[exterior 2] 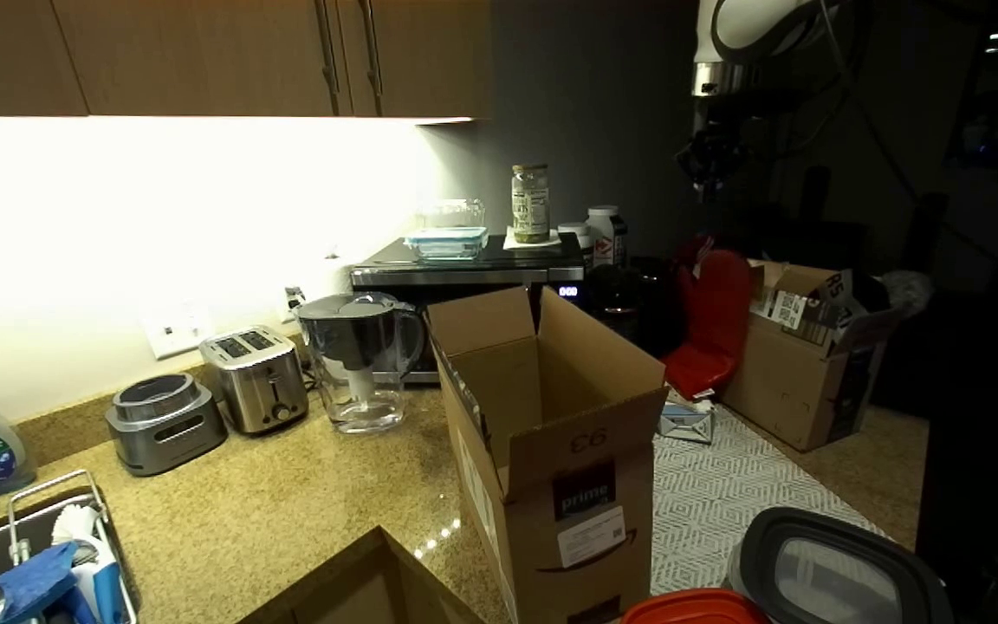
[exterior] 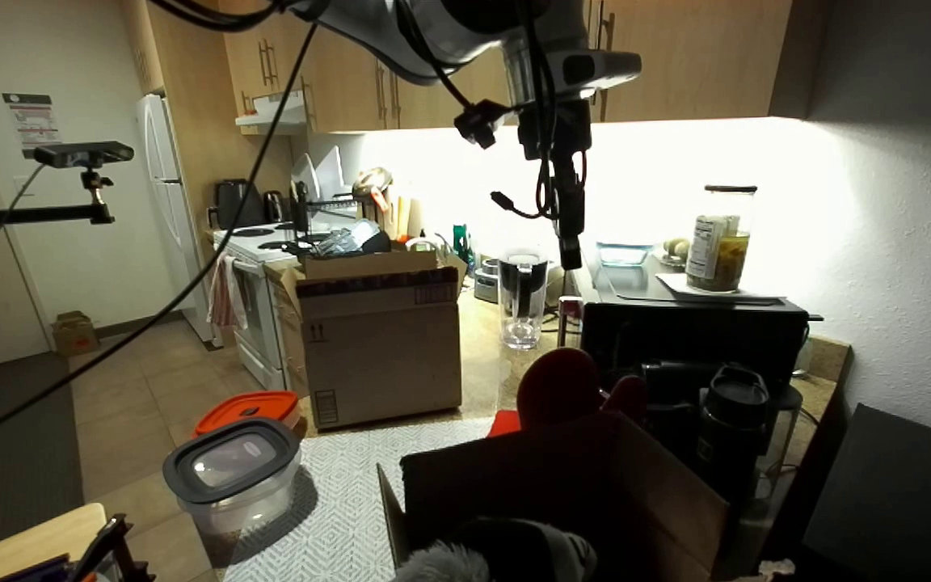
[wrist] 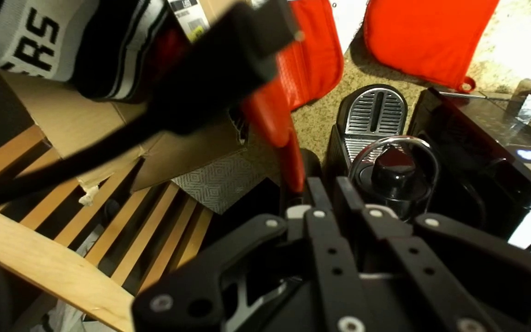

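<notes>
My gripper [wrist: 333, 188] holds nothing; a narrow gap shows between its two fingertips in the wrist view. It hangs in the air above the counter in both exterior views [exterior: 569, 257] [exterior 2: 707, 186]. Below the fingertips in the wrist view are a standing red mitt [wrist: 272, 115], a black coffee machine with a silver drip tray [wrist: 374, 115], and a black lid with a wire handle [wrist: 394, 173]. The red mitt also shows in both exterior views [exterior: 558, 392] [exterior 2: 720, 303]. A loose black cable plug [wrist: 219, 69] hangs across the wrist view, blurred.
An open box [exterior: 506, 461] with dark clothing stands near the mitt. A taller open box [exterior: 385, 356] [exterior 2: 581, 468] stands on the counter. A jar [exterior: 716, 250] [exterior 2: 531, 204] and glass container [exterior 2: 447, 243] sit atop the microwave [exterior: 692, 339]. A pitcher [exterior: 522, 299] and lidded container [exterior: 235, 469] stand nearby.
</notes>
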